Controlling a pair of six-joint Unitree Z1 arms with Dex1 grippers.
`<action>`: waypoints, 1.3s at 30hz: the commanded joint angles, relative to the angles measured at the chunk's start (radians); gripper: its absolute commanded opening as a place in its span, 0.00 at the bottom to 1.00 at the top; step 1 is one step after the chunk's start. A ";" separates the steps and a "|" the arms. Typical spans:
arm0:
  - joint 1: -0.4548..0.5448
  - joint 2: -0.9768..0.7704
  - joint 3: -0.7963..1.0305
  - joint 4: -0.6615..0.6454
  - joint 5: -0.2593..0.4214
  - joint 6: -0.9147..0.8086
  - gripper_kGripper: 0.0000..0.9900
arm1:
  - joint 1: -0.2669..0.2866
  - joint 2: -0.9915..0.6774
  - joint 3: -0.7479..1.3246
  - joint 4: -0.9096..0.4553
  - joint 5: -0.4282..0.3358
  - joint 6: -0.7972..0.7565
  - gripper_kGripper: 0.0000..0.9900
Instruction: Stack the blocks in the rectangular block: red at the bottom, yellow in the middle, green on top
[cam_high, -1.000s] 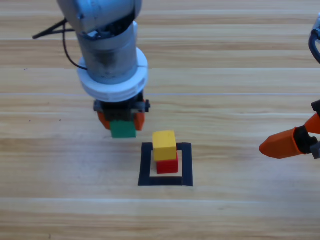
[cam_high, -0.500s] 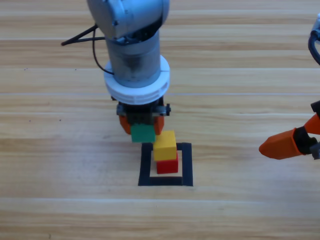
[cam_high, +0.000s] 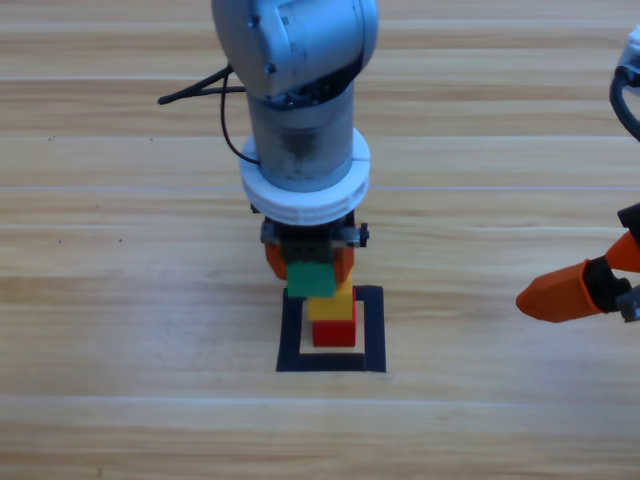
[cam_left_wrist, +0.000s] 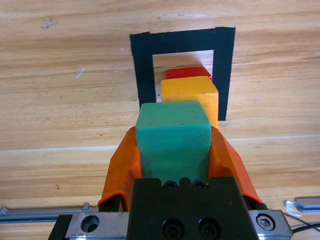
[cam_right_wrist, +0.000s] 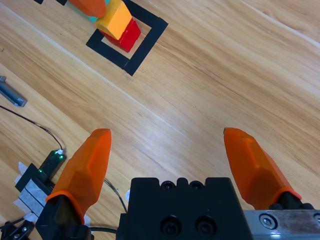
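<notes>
From above, the small teal-green cube (cam_high: 311, 280) covers the top face of the small yellow cube (cam_high: 331, 306), and the small bright red cube (cam_high: 334, 332) shows only its front face. The right gripper (cam_high: 580, 290) is cut off by the right edge. Whether green touches yellow cannot be told.

cube pair (cam_high: 332, 318) stacked inside tape outline (cam_high: 372, 332)
</notes>
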 joint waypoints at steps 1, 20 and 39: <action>-0.029 0.055 -0.019 0.009 0.004 -0.002 0.25 | -0.028 0.058 0.032 -0.017 0.011 -0.008 1.00; -0.034 0.049 -0.033 0.010 0.031 0.007 0.25 | -0.028 0.067 0.030 -0.017 0.014 -0.010 1.00; -0.048 0.062 -0.044 0.010 0.039 0.003 0.26 | -0.028 0.078 0.026 -0.017 0.014 -0.016 1.00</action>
